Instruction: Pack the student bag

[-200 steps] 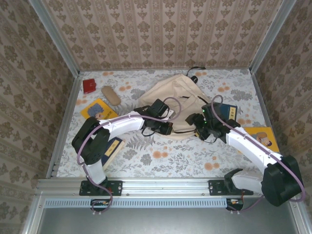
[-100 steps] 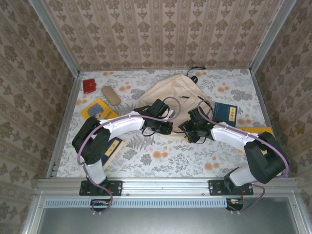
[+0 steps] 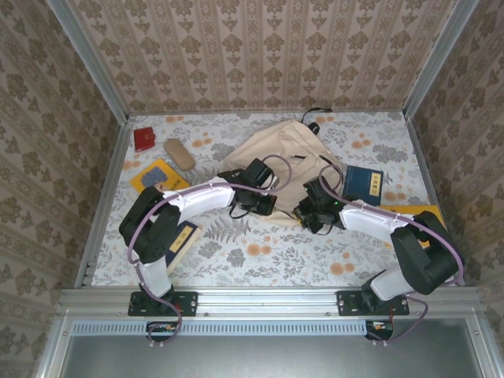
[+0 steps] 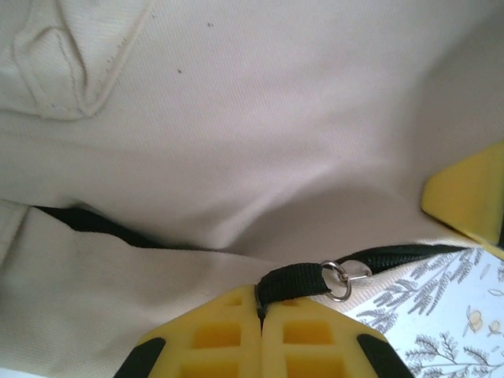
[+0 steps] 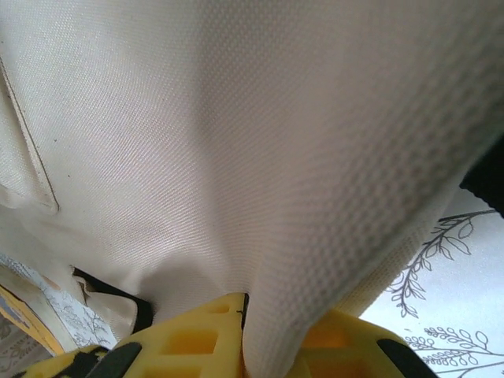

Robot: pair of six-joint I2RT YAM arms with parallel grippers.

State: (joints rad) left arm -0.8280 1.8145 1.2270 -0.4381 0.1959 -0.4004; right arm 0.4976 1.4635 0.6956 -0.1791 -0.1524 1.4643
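The student bag, beige and soft, lies in the middle of the floral table. My left gripper sits at its near edge. In the left wrist view the left gripper is shut on the bag's black zipper pull strap, which ends in a small metal ring. My right gripper is just to the right at the same edge. Seen from the right wrist, the right gripper is shut on a fold of the bag's beige fabric.
A red item and a tan oblong pouch lie at the back left, with a yellow book in front of them. A dark blue book lies right of the bag. Another yellow book sits beside the right arm.
My right gripper has come down at the bag's near edge and closed on the fabric. The left gripper has kept its hold on the strap.
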